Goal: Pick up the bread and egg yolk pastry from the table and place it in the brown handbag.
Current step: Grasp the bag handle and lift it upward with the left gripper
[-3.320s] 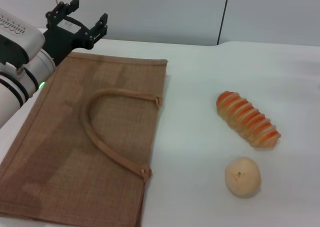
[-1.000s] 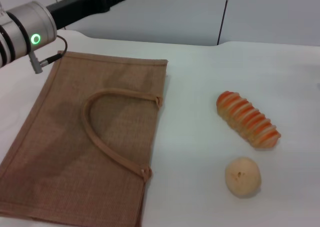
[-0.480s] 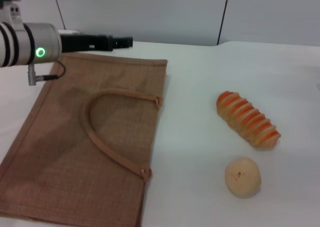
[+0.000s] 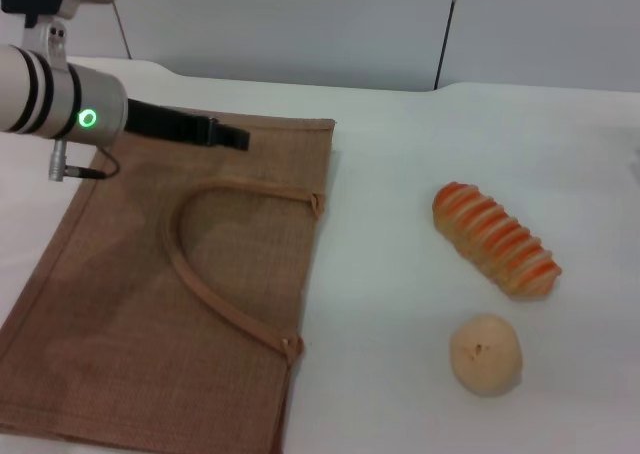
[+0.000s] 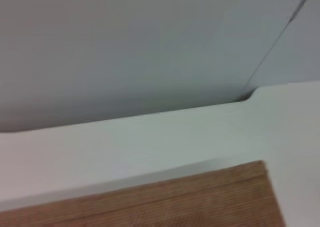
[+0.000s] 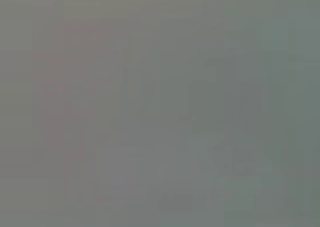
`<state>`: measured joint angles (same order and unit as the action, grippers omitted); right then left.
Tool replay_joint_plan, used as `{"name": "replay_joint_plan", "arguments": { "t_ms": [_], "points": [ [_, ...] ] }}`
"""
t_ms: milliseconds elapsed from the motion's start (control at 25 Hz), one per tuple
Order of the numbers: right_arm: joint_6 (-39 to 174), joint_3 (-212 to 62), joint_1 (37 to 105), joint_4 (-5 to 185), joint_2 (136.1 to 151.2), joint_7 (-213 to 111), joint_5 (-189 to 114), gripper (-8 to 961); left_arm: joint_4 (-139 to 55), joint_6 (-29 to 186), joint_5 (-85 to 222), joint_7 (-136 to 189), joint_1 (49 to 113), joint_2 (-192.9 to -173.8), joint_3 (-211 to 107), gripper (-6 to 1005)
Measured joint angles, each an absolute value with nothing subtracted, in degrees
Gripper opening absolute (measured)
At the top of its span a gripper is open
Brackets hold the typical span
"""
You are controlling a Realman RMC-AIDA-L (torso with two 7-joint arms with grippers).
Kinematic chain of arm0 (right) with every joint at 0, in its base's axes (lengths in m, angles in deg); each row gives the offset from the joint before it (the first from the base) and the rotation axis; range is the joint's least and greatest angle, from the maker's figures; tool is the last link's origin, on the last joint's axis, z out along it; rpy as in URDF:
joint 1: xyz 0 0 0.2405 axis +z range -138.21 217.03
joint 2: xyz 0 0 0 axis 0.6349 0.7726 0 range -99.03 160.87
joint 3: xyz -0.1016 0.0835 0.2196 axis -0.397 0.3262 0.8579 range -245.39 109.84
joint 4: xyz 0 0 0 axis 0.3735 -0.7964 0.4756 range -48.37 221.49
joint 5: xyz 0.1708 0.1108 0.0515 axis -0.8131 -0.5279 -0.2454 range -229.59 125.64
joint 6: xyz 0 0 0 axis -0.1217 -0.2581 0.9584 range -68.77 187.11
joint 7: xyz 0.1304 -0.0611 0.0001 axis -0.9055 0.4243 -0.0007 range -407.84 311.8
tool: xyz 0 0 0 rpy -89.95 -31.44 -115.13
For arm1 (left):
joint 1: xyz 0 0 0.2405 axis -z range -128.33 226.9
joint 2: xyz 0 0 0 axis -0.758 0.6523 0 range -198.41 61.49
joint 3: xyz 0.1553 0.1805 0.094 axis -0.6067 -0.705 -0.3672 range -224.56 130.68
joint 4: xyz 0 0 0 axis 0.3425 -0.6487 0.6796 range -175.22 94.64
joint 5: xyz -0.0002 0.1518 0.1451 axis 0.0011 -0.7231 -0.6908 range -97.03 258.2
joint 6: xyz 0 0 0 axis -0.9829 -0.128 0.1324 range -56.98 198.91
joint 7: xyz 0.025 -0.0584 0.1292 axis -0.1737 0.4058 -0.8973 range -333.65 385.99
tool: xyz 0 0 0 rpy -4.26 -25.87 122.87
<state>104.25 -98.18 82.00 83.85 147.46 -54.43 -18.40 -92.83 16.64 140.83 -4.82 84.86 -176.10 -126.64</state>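
At upper left of the head view, my left gripper (image 4: 228,136), its opening impossible to tell, hovers over the flat brown handbag (image 4: 130,304); with the mouth unopened, bread (image 4: 495,238) and egg yolk pastry (image 4: 485,353) at lower right risk staying out.

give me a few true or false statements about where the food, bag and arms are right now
1. The striped orange and cream ridged loaf lies on the white table. True.
2. The small round pale-tan pastry ball is inside the flat brown jute handbag. False: it sits on the table, apart from the bag.
3. The left end effector is above the bag's far edge. True.
4. The bag stands upright. False: it lies flat.
5. The right end effector holds the loaf. False: it is not in view.
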Motion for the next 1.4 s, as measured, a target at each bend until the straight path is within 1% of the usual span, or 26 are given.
{"name": "replay_joint_plan", "arguments": {
  "t_ms": [40, 80, 160, 200, 360, 600, 1160, 1400],
  "points": [
    [104.25, -98.18, 82.05, 83.84, 147.46, -54.43, -18.37, 880, -93.19, 14.64, 136.82, -4.79, 85.29, -177.45, -123.22, 654],
    [104.25, -98.18, 82.13, 83.84, 147.46, -54.43, -18.36, 880, -93.39, 13.19, 133.76, -4.8, 85.8, -178.39, -120.47, 654],
    [104.25, -98.18, 82.38, 83.8, 147.46, -54.43, -18.31, 880, -93.57, 10.65, 129.43, -4.95, 86.71, -179.33, -116.37, 654],
    [104.25, -98.19, 82.51, 83.75, 147.46, -54.43, -18.28, 880, -93.57, 9.67, 128.49, -4.96, 87.03, -179.44, -115.54, 654],
    [104.13, -98.18, 82.76, 83.66, 147.46, -54.43, -18.3, 879, -92.12, 7.33, 126.59, -3.95, 88.04, -179.43, -114.95, 654],
    [104.0, -98.18, 82.76, 83.69, 147.46, -54.45, -18.36, 878, -90.62, 4.87, 121.63, -2.48, 89.31, -180.16, -114.62, 653],
    [103.46, -98.18, 82.94, 83.84, 147.46, -54.46, -18.31, 877, -91.42, -0.25, 111.36, -1.87, 93.05, -179.06, -114.57, 652],
    [103.46, -98.18, 83.2, 83.84, 147.46, -54.45, -18.38, 877, -90.65, -0.32, 110.65, -2.29, 93.63, -179.63, -114.85, 650]
  ]
}}
